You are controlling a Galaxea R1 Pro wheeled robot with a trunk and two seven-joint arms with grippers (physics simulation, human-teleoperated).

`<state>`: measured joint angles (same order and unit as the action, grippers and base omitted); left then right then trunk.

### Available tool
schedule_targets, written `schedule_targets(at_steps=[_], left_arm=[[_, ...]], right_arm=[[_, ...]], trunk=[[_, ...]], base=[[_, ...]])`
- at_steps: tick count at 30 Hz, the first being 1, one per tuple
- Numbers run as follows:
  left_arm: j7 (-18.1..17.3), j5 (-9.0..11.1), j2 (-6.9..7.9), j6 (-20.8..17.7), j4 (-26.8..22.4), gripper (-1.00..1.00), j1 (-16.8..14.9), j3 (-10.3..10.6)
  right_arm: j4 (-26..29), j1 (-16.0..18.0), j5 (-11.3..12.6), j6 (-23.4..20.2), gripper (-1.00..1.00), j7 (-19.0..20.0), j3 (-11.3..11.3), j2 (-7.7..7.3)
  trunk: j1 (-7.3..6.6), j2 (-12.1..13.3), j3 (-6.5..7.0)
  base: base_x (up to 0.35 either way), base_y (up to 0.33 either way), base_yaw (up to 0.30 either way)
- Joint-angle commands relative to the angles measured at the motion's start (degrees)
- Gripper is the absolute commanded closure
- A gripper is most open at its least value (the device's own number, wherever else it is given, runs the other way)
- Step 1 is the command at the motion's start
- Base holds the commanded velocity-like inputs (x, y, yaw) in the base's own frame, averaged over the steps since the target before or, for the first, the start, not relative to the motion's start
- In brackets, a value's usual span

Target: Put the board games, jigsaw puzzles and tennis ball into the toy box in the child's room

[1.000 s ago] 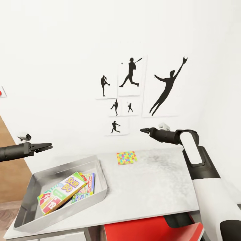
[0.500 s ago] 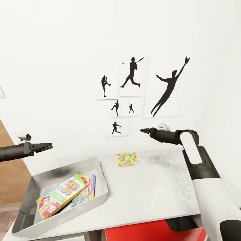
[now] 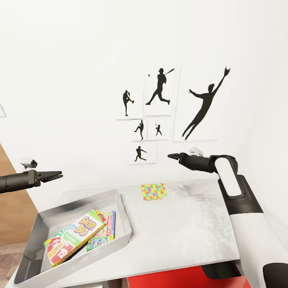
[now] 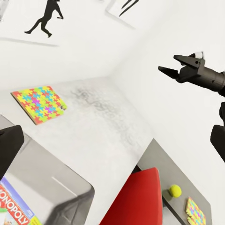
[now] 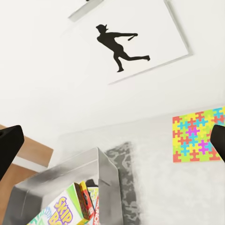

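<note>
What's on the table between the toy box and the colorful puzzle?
Nothing. In the head view, only bare grey tabletop lies between the toy box and the jigsaw puzzle; the right wrist view shows the same bare stretch.

Readable: "SKIP-BO" in purple and blue letters on the yellow-red-green game box (image 3: pixel 75 237) lying in the toy box (image 3: pixel 48 216); "MONOPOLY" along the red edge of a second game box (image 4: pixel 18 212) beside it. Other print too small to read.

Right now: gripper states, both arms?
Left gripper: fingers wide apart, holding nothing.
Right gripper: open, empty, hanging above the table.
</note>
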<state>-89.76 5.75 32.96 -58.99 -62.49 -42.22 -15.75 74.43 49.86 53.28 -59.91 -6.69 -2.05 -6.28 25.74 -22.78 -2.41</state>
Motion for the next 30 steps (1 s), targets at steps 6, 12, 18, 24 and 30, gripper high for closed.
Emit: schedule_targets(at_steps=[6, 12, 18, 24, 30], left_arm=[[-0.24, -0.04, 0.05, -0.6, 0.0, -1.0, -0.02, 0.01], [-0.24, -0.04, 0.08, -0.6, 0.0, -1.0, -0.05, 0.01], [-0.24, -0.04, 0.09, -0.6, 0.0, -1.0, -0.05, -0.06], [-0.24, -0.04, 0.09, -0.6, 0.0, -1.0, -0.02, -0.07], [-0.24, -0.04, 0.09, -0.6, 0.0, -1.0, 0.0, -0.07]], right_arm=[[0.1, 0.06, 0.6, -0.09, -1.0, -0.6, -0.14, 0.01], [0.1, 0.06, 0.53, -0.09, -1.0, -0.63, -0.78, 0.01], [0.1, 0.06, 0.51, -0.09, -1.0, -0.79, -0.92, 0.04], [0.02, 0.06, 0.51, -0.09, -1.0, -0.93, -0.94, 0.09], [-0.06, 0.06, 0.51, -0.09, -1.0, -1.57, -0.96, 0.2]], trunk=[[0.04, -0.14, -0.14], [0.04, -0.14, -0.14], [0.04, -0.14, -0.14], [0.04, -0.14, -0.14], [0.04, -0.14, -0.32]], base=[[0.009, 0.007, 0.0], [0.119, 0.062, 0.0], [0.057, 0.024, 0.0], [0.006, 0.003, 0.0], [0.0, 0.0, 0.0]])
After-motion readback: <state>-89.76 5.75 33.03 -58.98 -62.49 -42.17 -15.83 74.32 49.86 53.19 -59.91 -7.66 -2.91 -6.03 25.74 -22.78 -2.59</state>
